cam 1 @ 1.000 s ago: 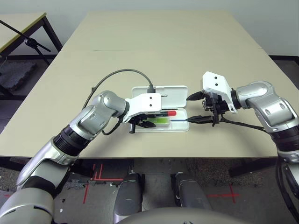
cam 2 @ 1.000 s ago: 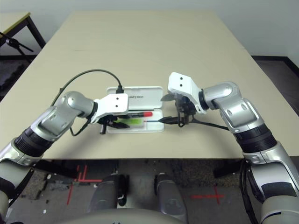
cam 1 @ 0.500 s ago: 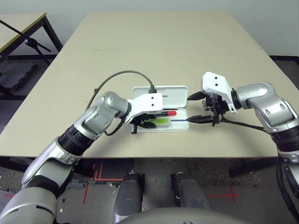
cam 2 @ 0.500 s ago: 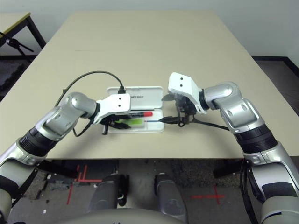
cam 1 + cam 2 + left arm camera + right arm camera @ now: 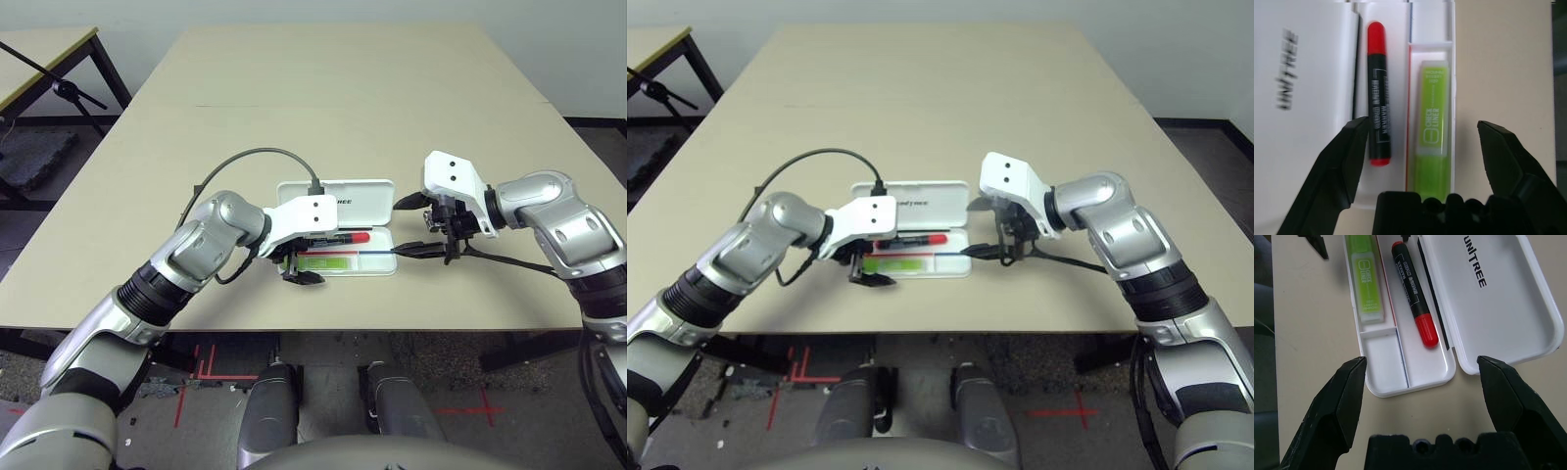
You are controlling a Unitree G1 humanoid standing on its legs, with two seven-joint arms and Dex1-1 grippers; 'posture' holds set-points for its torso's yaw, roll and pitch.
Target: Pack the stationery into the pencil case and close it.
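The white pencil case (image 5: pixel 378 264) lies open on the table, its lid (image 5: pixel 1488 293) with the "Unitree" print flat on the far side. In the tray the red marker (image 5: pixel 1377 98) lies beside the bright green stick (image 5: pixel 1434 112), which fills a narrow compartment. The tiny metal piece is out of view. My left gripper (image 5: pixel 299 268) hovers open at the case's left end, its fingers on either side of the two items. At the right end, by a bare compartment (image 5: pixel 1382 362), my right gripper (image 5: pixel 399 228) also stands open and holds nothing.
A black cable (image 5: pixel 255 157) loops from my left wrist over the table. Another dark cable (image 5: pixel 509 262) trails along the table from my right gripper. A second table with a black stand (image 5: pixel 59 88) sits far left. The table's near edge runs close to the case.
My left gripper has opened nearly in place, letting go of the green stick, which now lies uncovered in the tray. The right arm has not moved.
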